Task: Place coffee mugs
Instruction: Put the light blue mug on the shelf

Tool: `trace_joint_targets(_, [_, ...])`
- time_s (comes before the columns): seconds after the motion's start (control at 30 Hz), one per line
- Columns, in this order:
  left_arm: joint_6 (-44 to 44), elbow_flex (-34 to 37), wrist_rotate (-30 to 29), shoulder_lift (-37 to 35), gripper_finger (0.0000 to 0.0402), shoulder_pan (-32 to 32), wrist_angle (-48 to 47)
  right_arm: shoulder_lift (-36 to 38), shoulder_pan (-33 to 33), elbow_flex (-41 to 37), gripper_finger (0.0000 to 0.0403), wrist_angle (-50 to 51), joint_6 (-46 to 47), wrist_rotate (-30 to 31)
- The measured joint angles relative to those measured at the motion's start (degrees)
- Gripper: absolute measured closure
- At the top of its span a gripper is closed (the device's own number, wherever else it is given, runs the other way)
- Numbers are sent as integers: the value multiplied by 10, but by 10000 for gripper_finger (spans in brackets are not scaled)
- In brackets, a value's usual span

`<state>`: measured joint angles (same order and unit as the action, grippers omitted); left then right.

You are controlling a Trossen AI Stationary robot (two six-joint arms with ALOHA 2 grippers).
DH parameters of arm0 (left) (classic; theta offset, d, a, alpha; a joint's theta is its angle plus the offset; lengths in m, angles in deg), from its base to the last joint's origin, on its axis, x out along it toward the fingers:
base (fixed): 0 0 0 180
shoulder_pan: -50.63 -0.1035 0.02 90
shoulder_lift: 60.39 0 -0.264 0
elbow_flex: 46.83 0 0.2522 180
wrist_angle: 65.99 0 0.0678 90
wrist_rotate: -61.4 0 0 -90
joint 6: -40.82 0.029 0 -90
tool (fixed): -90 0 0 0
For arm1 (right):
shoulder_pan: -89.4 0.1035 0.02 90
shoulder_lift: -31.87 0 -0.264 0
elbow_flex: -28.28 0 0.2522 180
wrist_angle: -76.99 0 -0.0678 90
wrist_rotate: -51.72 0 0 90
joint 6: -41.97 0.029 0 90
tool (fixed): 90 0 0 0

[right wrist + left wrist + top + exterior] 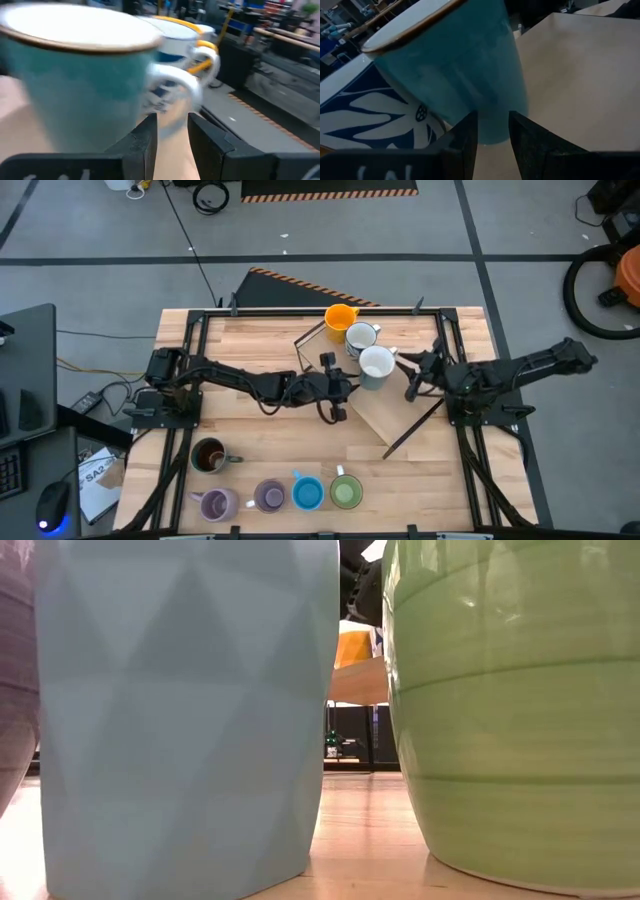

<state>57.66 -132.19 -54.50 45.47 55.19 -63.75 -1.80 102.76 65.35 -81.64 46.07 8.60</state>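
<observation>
Left gripper (352, 387) beside pale mug (376, 365), orange mug (340, 318) behind.

The high view looks straight down on the whole wooden table (260, 430) from well above. The low view sits at table-top height, pressed close between the blue mug (180, 710) and the green mug (520, 710), facing across the table. Each wrist view looks forward past its own fingers, very near the same pale teal-sided mug (455, 70), which the high view shows as the white mug (376, 366).
</observation>
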Motion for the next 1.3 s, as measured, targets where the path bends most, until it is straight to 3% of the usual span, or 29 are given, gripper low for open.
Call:
trace_joint_targets(0.67, [12, 0, 26, 0, 285, -4, 8, -58, 41, 0, 289, -61, -39, 77])
trace_joint_targets(0.93, [31, 0, -21, 0, 285, -5, 1, -44, 93, 0, 289, -63, -24, 107])
trace_joint_targets(1.3, [13, 0, 5, 0, 285, -5, 4, -45, 171, 22, 289, -39, -26, 174])
